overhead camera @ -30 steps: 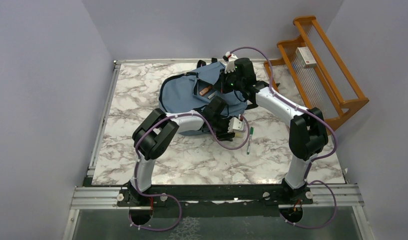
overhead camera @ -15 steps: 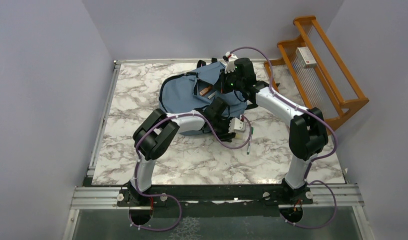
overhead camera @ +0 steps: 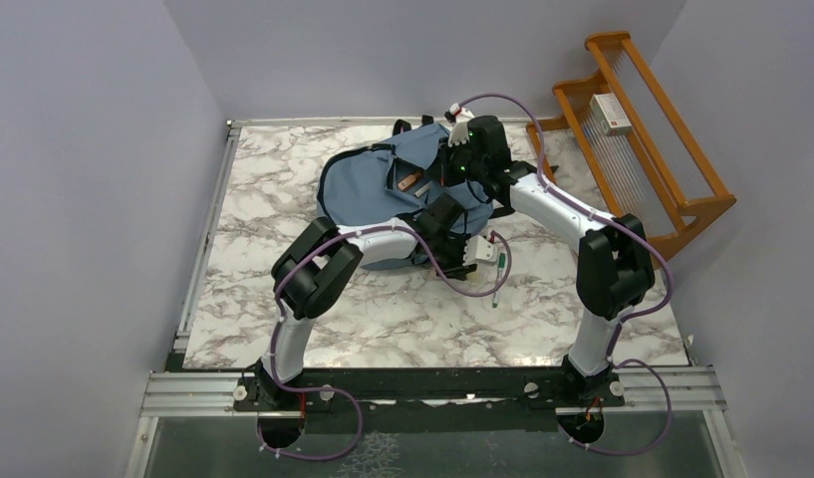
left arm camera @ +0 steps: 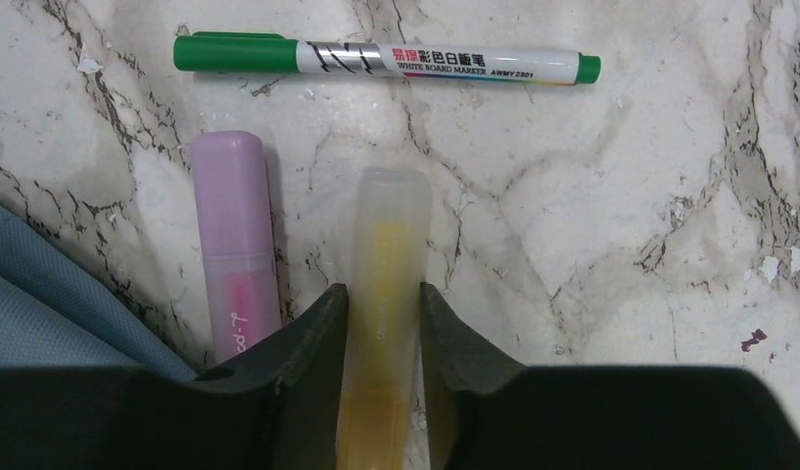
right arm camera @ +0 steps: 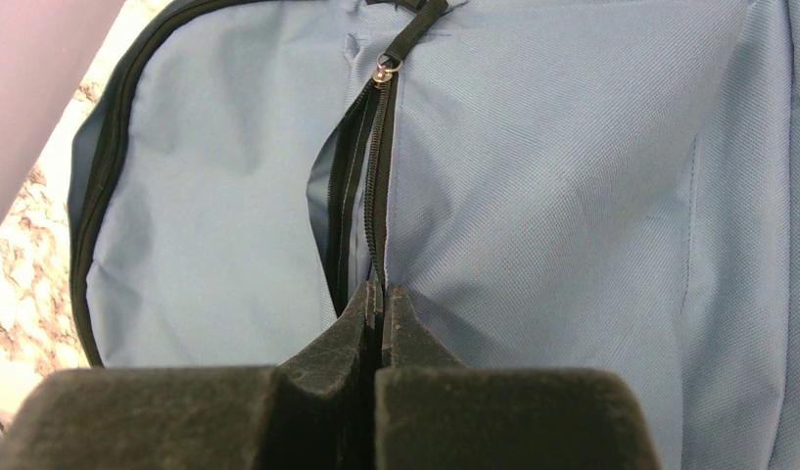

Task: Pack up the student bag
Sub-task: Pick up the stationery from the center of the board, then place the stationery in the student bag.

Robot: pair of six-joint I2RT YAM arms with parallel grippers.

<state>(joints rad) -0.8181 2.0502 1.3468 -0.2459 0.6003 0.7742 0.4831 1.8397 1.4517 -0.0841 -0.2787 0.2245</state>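
Top external shows the white-marbled desk boxed in by lilac walls, with the student bag lying at its far middle. Left tool, jaws partway closed, clamps a yellow highlighter lying flat on the marble. Right tool, fully closed, pinches the bag's pocket zipper edge.

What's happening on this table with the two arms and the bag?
The left gripper straddles a yellow highlighter lying on the table, with its fingers against both sides. A pink highlighter and a green marker lie close by. The right gripper is shut on the bag, pinching the edge of its partly unzipped pocket.
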